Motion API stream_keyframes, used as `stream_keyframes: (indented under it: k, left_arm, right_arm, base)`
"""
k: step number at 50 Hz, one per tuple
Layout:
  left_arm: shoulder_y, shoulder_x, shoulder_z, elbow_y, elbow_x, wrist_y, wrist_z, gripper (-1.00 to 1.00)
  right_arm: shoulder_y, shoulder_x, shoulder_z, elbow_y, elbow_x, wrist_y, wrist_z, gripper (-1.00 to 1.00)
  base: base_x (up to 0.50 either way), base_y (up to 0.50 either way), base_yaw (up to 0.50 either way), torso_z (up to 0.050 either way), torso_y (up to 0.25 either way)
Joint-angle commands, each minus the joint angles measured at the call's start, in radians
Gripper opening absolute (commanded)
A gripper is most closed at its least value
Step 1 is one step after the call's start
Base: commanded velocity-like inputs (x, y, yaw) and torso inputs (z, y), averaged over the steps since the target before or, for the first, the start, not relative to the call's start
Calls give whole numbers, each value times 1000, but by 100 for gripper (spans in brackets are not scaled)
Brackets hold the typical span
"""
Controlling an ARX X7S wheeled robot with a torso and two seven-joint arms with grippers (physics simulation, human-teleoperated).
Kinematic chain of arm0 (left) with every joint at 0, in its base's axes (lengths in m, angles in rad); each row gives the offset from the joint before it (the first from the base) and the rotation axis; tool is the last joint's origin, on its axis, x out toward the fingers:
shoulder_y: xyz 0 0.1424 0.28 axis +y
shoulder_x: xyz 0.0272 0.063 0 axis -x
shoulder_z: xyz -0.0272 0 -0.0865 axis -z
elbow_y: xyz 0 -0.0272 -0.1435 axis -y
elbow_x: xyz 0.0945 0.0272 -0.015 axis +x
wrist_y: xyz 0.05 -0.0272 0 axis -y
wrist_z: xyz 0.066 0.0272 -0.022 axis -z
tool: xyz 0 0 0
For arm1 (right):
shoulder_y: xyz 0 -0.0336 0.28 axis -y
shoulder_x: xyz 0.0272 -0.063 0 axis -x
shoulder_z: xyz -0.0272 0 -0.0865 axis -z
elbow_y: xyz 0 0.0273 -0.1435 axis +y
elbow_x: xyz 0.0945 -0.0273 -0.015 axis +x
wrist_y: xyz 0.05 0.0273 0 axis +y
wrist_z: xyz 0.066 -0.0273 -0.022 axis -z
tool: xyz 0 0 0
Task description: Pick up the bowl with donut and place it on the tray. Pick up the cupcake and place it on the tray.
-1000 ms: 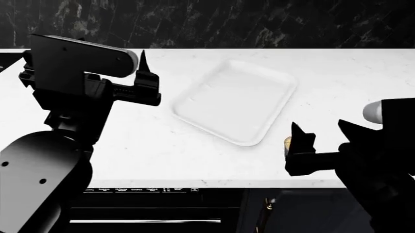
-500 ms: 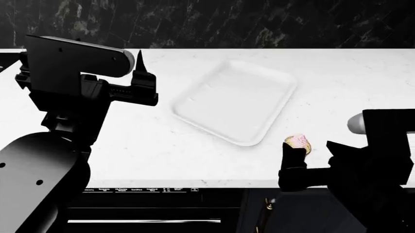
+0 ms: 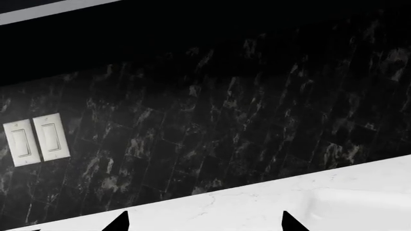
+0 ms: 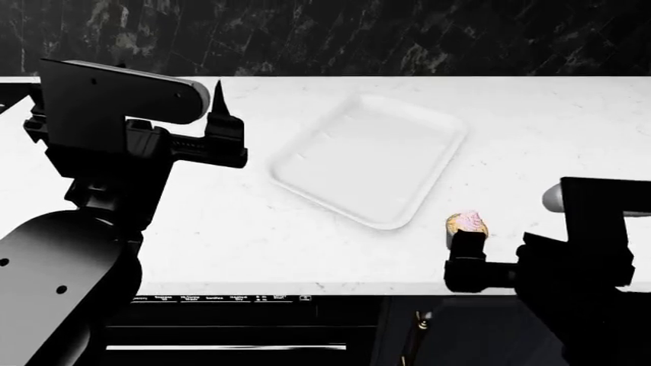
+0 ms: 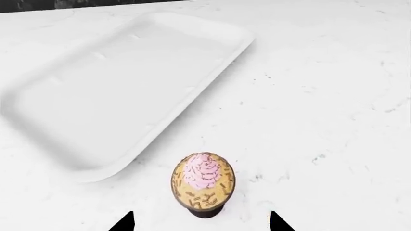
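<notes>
The white tray (image 4: pixel 367 160) lies slantwise in the middle of the white counter and also shows in the right wrist view (image 5: pixel 128 86). The cupcake (image 4: pixel 467 223) with pink frosting stands upright just off the tray's near right corner. In the right wrist view the cupcake (image 5: pixel 203 180) stands just ahead of my right gripper (image 5: pixel 200 224), which is open and empty, low at the counter's front edge (image 4: pixel 478 242). My left gripper (image 4: pixel 222 107) is open and empty, held above the counter left of the tray; its wrist view (image 3: pixel 203 224) faces the wall. The bowl and donut are out of view.
A black marble backsplash (image 4: pixel 336 38) runs along the counter's far edge, with two white wall switches (image 3: pixel 36 139) on it. The counter's front edge (image 4: pixel 305 288) runs above dark cabinets. My left arm (image 4: pixel 72 259) covers the counter's left part.
My right gripper has drawn back and down toward the counter's front edge, uncovering the cupcake. My left gripper has shifted slightly left.
</notes>
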Motion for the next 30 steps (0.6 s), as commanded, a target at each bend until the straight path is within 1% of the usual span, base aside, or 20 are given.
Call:
stream_keyframes:
  k: [1,13,30]
  left_arm:
    - [3,-2,-1,1,-5,4,-6,100]
    - [3,-4,-2,3,-11,6,-11,100]
    - [0,-7,-3,4,-21,7,-17,100]
  right_arm:
    - [-18,-17,1,51,-103,14,-73,100]
    - [-1,-29,-21,69,-142,16,-110,100]
    - [2,-51,-73,136,-261,22,-192,100]
  base:
    - [0,0,0,0,0]
    - [0,0,0,0,0]
    - [0,0,0,0,0]
